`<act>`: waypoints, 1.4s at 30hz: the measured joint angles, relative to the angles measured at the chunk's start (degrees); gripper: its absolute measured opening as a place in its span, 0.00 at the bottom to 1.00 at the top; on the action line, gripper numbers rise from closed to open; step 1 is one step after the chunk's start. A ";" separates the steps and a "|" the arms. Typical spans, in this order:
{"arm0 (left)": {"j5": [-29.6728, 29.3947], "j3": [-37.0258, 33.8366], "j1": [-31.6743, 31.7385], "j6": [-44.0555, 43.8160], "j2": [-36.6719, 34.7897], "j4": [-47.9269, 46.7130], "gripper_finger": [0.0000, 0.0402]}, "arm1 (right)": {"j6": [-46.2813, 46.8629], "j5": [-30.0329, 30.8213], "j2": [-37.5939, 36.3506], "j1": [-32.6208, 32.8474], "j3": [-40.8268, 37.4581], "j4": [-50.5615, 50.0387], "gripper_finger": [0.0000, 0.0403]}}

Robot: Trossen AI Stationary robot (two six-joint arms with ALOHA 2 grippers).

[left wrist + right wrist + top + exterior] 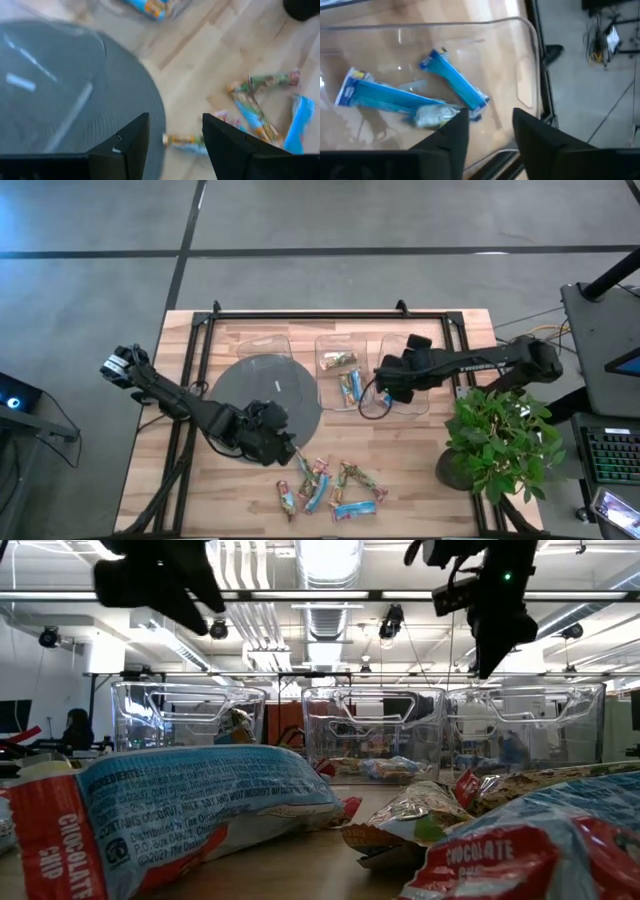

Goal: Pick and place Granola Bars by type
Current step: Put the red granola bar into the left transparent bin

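Several granola bars (330, 485), blue and multicoloured, lie loose on the wood near the table's near edge; they fill the low view's foreground (200, 805). My left gripper (280, 445) hovers open at the left end of that pile, above the disc's edge; one multicoloured bar (186, 141) lies on the table under the gap between its fingers (175, 137). My right gripper (383, 387) hangs open and empty over the right-hand clear bin (520, 25), where blue bars (395, 97) lie on the floor. The middle bin (340, 370) holds a few bars.
Three clear bins (375, 730) stand in a row at the table's far side; the left one (262, 345) looks empty. A dark round disc (250, 390) lies beside my left gripper. A potted plant (495, 440) fills the near right corner. Bare wood lies between bins and pile.
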 joint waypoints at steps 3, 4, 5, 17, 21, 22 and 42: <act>4.21 -0.94 -1.21 -2.91 0.00 -0.62 0.41 | -1.31 -2.89 0.02 1.72 -0.01 1.42 0.45; 5.42 -1.40 -1.82 -3.64 0.02 -0.58 0.41 | -2.16 -4.65 -0.15 2.34 -0.01 2.34 0.48; 6.19 -1.90 -2.50 -4.58 0.03 -0.52 0.41 | -2.74 -6.39 -0.35 2.97 -0.01 3.29 0.50; 21.73 -11.29 -9.60 -48.17 4.25 9.00 0.41 | 13.72 -8.83 -0.67 6.61 1.71 3.43 0.60; 17.20 -11.97 -11.77 -55.05 7.24 22.38 0.41 | 14.36 -8.72 -0.67 6.61 1.65 3.54 0.63; 16.09 -11.58 -12.06 -56.16 8.39 23.49 0.41 | 14.34 -8.72 -0.67 6.61 1.63 3.57 0.63; 19.07 -2.95 -12.16 -63.00 23.06 19.25 0.37 | 13.66 -2.98 -0.67 6.58 0.48 4.63 0.63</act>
